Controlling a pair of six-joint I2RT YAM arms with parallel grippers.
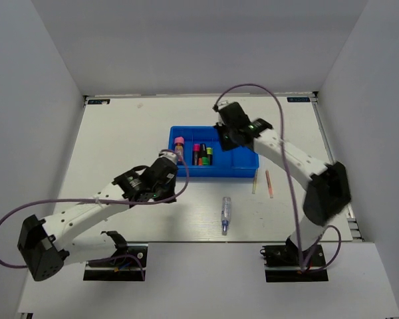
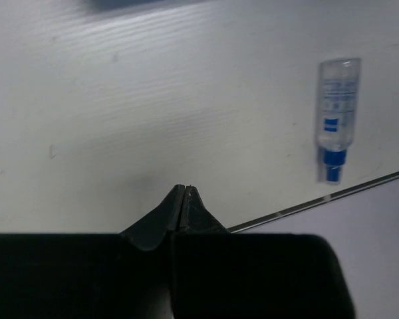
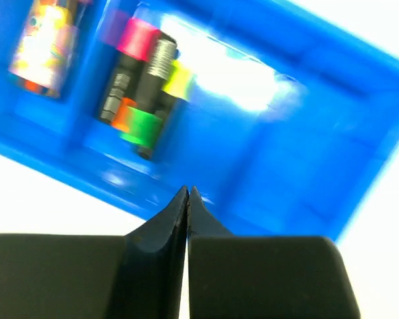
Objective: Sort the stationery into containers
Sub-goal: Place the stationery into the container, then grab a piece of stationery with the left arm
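Observation:
The bright-blue tray (image 1: 243, 161) lies at the table's middle, split into compartments. Its left compartment holds a pink-capped glue stick (image 1: 179, 147). The one beside it holds highlighters (image 1: 201, 154) with pink, yellow, orange and green caps (image 3: 143, 86). A clear blue-tipped bottle (image 1: 225, 214) lies on the table near the front edge, also in the left wrist view (image 2: 336, 113). A pale-yellow stick (image 1: 255, 181) and a pink stick (image 1: 269, 184) lie right of the tray's front. My left gripper (image 2: 186, 188) is shut on nothing, left of the bottle. My right gripper (image 3: 188, 191) is shut with nothing in it, above the tray.
The table's front edge (image 2: 319, 199) runs close behind the left fingertips. Grey walls enclose the table on three sides. The right arm arches over the tray's right end, with its purple cable (image 1: 279, 106) looping above.

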